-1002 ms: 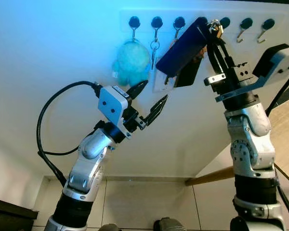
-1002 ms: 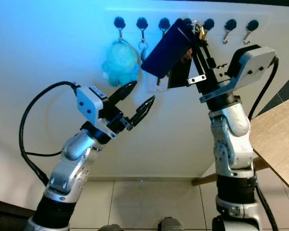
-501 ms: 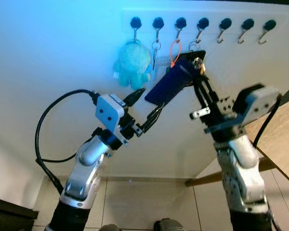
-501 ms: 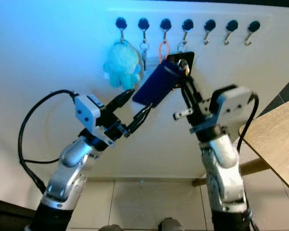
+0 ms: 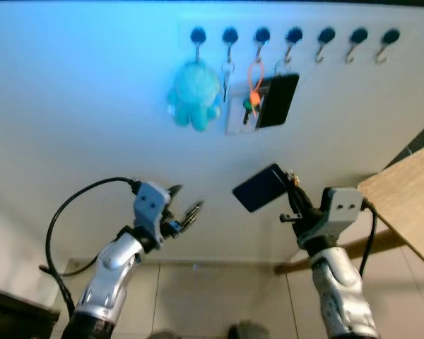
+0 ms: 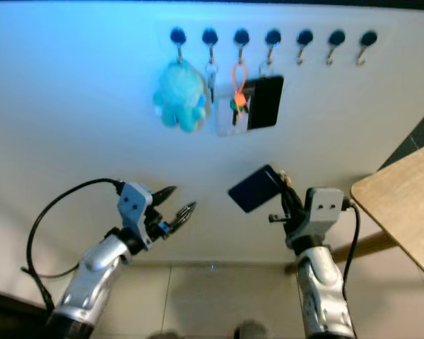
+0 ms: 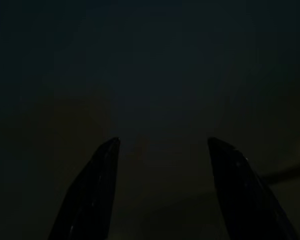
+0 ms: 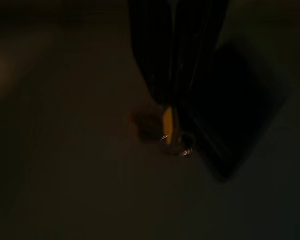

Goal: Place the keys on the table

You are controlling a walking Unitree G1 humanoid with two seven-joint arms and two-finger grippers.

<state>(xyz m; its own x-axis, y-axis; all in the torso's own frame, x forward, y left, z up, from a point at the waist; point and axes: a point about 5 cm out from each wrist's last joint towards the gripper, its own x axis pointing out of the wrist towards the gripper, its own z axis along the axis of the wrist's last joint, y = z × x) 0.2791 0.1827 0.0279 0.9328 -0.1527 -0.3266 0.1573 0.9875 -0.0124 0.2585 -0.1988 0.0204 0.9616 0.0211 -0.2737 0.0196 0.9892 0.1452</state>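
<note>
My right gripper is shut on a key ring with a dark blue flat tag, held out in the air in front of the white wall, well below the hook rail. In the right wrist view the closed fingers pinch the ring and a yellowish key, with the dark tag hanging beside them. The wooden table stands to the right, its corner near my right forearm. My left gripper is open and holds nothing, low on the left; its spread fingers show dimly in the left wrist view.
Left on the hooks are a teal plush toy, a key ring, an orange strap with keys and a black card over a white one. Three hooks at the right are bare. Tiled floor lies below.
My right gripper has come off the hook rail and dropped down with the blue-tagged keys. The left arm has lowered too, away from the hooks.
</note>
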